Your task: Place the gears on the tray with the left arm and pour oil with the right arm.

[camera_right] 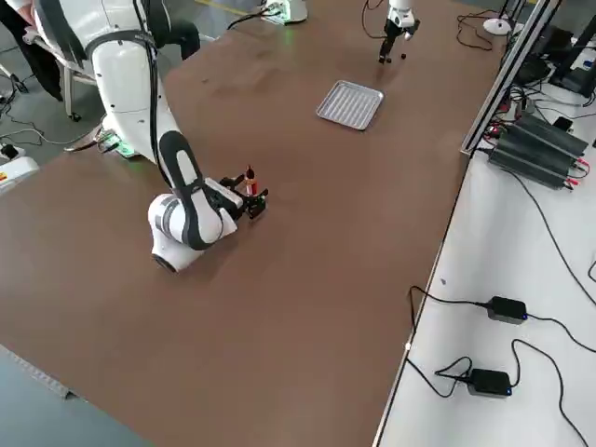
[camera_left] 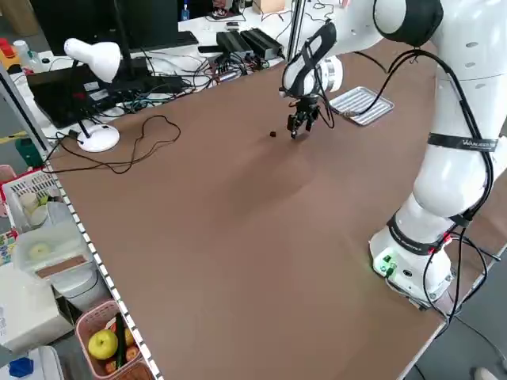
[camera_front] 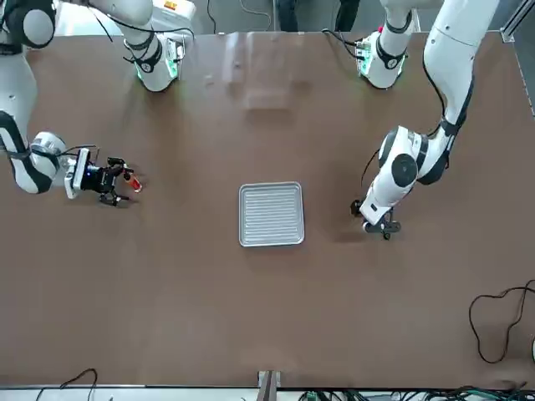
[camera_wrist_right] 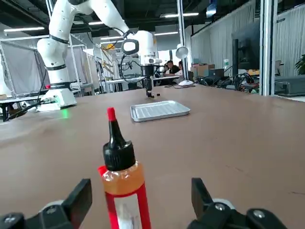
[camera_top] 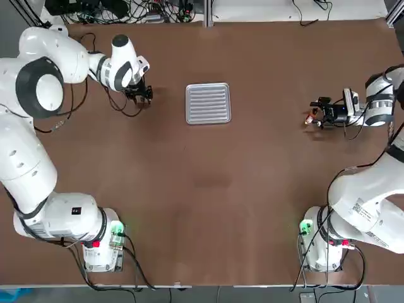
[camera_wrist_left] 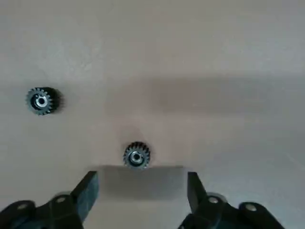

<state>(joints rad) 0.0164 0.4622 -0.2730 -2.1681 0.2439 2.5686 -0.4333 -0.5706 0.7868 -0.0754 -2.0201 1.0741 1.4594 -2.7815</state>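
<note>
Tabletop (camera_top: 252, 189) bears gears (camera_wrist_left: 137, 155) below left jaws; right jaws flank seemingly upright oil (camera_wrist_right: 125, 186).

No legible wording found. Print on the bottle (camera_wrist_right: 127, 198) label, on the arm (camera_top: 372, 218) at the bench's right edge and on the box (camera_left: 32, 305) is too small or blurred to read.

Tray (camera_top: 208, 103) lying on table (camera_top: 221, 189), between the two arms. Two gears (camera_wrist_left: 43, 100) (camera_wrist_left: 136, 155) sitting on table near left gripper (camera_wrist_left: 142, 195), off the tray. Bottle (camera_wrist_right: 125, 176) standing between right gripper's (camera_wrist_right: 143, 205) fingers.
</note>
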